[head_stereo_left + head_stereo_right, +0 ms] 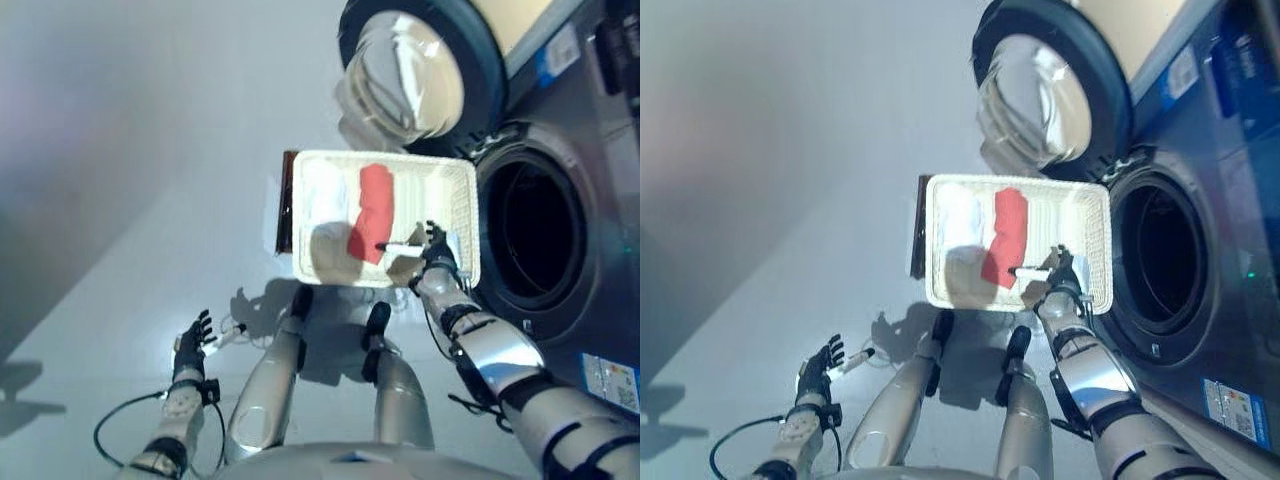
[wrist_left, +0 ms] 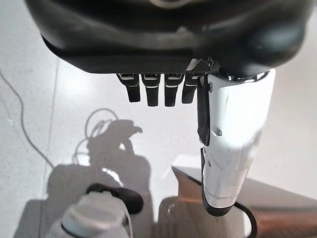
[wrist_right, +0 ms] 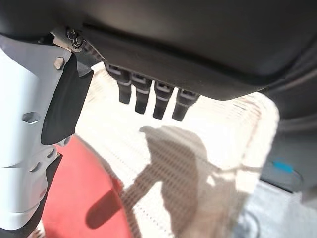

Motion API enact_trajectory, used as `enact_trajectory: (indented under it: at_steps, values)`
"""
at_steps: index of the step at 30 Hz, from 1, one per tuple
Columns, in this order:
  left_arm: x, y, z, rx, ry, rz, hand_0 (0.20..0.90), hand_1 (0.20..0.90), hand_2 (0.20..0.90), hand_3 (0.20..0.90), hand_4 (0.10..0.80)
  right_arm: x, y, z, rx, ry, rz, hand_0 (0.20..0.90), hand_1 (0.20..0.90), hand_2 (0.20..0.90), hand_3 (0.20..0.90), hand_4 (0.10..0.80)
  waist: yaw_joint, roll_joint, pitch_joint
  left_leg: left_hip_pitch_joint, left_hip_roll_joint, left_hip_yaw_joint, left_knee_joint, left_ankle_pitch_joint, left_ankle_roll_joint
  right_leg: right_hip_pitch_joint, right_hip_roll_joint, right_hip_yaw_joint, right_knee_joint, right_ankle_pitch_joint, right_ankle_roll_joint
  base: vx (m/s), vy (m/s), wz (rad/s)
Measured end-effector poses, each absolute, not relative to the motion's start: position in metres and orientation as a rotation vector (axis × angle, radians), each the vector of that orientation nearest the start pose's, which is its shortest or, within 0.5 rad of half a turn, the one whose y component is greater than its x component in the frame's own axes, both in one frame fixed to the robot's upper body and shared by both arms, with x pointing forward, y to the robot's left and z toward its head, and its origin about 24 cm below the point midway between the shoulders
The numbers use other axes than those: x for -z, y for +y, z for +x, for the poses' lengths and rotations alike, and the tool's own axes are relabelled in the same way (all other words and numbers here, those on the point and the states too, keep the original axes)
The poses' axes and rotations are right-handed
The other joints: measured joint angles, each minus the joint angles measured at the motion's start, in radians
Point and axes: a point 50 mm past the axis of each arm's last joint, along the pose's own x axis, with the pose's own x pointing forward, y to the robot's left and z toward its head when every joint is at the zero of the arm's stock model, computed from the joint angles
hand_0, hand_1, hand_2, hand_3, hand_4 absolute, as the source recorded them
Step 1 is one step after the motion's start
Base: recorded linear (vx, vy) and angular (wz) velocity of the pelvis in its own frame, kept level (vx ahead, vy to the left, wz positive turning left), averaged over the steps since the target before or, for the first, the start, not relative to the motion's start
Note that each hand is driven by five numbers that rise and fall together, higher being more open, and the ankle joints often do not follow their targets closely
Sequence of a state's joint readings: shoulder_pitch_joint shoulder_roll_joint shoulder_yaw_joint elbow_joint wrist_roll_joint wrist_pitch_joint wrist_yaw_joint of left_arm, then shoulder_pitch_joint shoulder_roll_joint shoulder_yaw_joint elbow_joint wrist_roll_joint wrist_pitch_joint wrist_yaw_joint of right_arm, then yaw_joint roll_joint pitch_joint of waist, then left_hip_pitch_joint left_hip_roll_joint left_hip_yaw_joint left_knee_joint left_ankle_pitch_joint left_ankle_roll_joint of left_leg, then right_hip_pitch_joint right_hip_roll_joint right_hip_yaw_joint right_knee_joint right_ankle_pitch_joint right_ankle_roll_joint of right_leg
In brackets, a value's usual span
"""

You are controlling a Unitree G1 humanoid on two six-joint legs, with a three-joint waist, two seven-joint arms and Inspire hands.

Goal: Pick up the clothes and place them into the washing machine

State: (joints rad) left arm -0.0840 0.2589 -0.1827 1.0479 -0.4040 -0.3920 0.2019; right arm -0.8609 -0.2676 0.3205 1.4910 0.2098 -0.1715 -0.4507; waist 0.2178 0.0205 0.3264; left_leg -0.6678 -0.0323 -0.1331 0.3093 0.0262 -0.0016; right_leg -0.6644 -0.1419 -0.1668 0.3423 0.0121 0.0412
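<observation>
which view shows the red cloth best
The left eye view: the whole red cloth lies in the white basket, just left of the right hand. The right eye view matches. The right wrist view catches one corner; the left wrist view shows none.

My left hand (image 2: 168, 44) fills the top of the frame, dark and bulky. My fingers (image 2: 156, 91) hang in a short straight row just below it at upper centre, holding nothing. My white-covered thumb (image 2: 233, 144) stretches down the right of centre. Behind them lies pale floor (image 2: 44, 114), shadowed toward the bottom.
</observation>
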Motion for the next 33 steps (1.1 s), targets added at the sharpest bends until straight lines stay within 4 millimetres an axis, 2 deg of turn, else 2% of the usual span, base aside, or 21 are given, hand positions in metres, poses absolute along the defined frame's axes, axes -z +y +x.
enact_trajectory:
  at_steps: [8, 16, 18, 20, 24, 27, 29, 31, 32, 33]
  values:
    - [0.093, 0.234, 0.202, -0.354, 0.479, 0.046, 0.9, 0.9, 0.9, 0.9, 0.8, -0.06, -0.225, 0.377, 0.491, 0.311, -0.465, 0.9, 0.9, 0.9, 0.9, 0.8, 0.057, -0.009, 0.04, -0.129, -0.01, -0.012, 0.109, -0.023, 0.0, -0.108, -0.02, -0.018, 0.112, -0.038, -0.003, 0.018, 0.005, 0.13]
    - [0.079, 0.23, 0.217, -0.348, 0.407, 0.039, 0.9, 0.9, 0.9, 0.9, 0.8, -0.072, -0.232, 0.379, 0.575, 0.336, -0.492, 0.9, 0.9, 0.9, 0.9, 0.8, 0.09, -0.009, 0.046, -0.182, -0.037, -0.037, 0.142, -0.024, 0.003, -0.146, -0.054, -0.05, 0.158, -0.063, 0.002, 0.006, -0.007, 0.17]
    - [0.072, 0.225, 0.223, -0.326, 0.37, 0.035, 0.9, 0.9, 0.9, 0.9, 0.8, -0.075, -0.242, 0.377, 0.626, 0.347, -0.504, 0.9, 0.9, 0.9, 0.9, 0.8, 0.106, -0.003, 0.058, -0.195, -0.04, -0.038, 0.146, -0.024, 0.002, -0.156, -0.059, -0.056, 0.169, -0.066, 0.003, -0.009, 0.012, 0.13]
    - [0.067, 0.218, 0.228, -0.292, 0.342, 0.046, 0.9, 0.9, 0.9, 0.9, 0.8, -0.075, -0.256, 0.372, 0.679, 0.382, -0.522, 0.9, 0.9, 0.9, 0.9, 0.8, 0.121, 0.001, 0.061, -0.214, -0.056, -0.041, 0.151, -0.021, 0.002, -0.184, -0.081, -0.06, 0.203, -0.086, 0.005, -0.014, 0.029, 0.28]
    - [0.057, 0.207, 0.235, -0.24, 0.288, 0.055, 0.9, 0.9, 0.9, 0.9, 0.8, -0.08, -0.282, 0.363, 0.783, 0.415, -0.562, 0.9, 0.9, 0.9, 0.9, 0.8, 0.146, 0.041, 0.08, -0.25, -0.084, -0.051, 0.182, -0.025, 0.009, -0.226, -0.117, -0.067, 0.269, -0.119, 0.005, -0.015, 0.025, 0.24]
    - [0.055, 0.204, 0.237, -0.225, 0.283, 0.06, 0.9, 0.9, 0.9, 0.9, 0.8, -0.082, -0.286, 0.36, 0.838, 0.42, -0.612, 0.9, 0.9, 0.9, 0.9, 0.8, 0.155, 0.055, 0.082, -0.267, -0.096, -0.052, 0.205, -0.033, 0.014, -0.244, -0.132, -0.065, 0.305, -0.136, 0.005, -0.023, 0.026, 0.14]
    - [0.05, 0.199, 0.238, -0.202, 0.254, 0.057, 0.9, 0.9, 0.9, 0.9, 0.8, -0.091, -0.296, 0.358, 0.876, 0.434, -0.64, 0.9, 0.9, 0.9, 0.9, 0.8, 0.16, 0.061, 0.08, -0.286, -0.11, -0.052, 0.222, -0.04, 0.02, -0.271, -0.152, -0.058, 0.344, -0.157, 0.012, -0.017, 0.028, 0.16]
    - [0.045, 0.195, 0.24, -0.189, 0.228, 0.052, 0.9, 0.9, 0.9, 0.9, 0.8, -0.102, -0.31, 0.356, 0.918, 0.428, -0.666, 0.9, 0.9, 0.9, 0.9, 0.8, 0.167, 0.072, 0.074, -0.312, -0.121, -0.052, 0.238, -0.04, 0.021, -0.3, -0.155, -0.048, 0.359, -0.159, 0.015, -0.01, 0.041, 0.05]
    - [0.044, 0.194, 0.24, -0.184, 0.225, 0.051, 0.9, 0.9, 0.9, 0.9, 0.8, -0.106, -0.316, 0.354, 0.931, 0.421, -0.693, 0.842, 0.842, 0.842, 0.842, 0.759, 0.171, 0.074, 0.073, -0.32, -0.122, -0.05, 0.241, -0.04, 0.022, -0.313, -0.156, -0.038, 0.368, -0.159, 0.015, 0.0, 0.0, 0.0]
    - [0.045, 0.193, 0.239, -0.181, 0.226, 0.052, 0.9, 0.9, 0.9, 0.9, 0.8, -0.109, -0.321, 0.353, 0.942, 0.418, -0.709, 0.697, 0.697, 0.697, 0.697, 0.655, 0.177, 0.081, 0.069, -0.331, -0.124, -0.046, 0.248, -0.04, 0.022, -0.326, -0.156, -0.029, 0.376, -0.159, 0.015, 0.0, 0.0, 0.0]
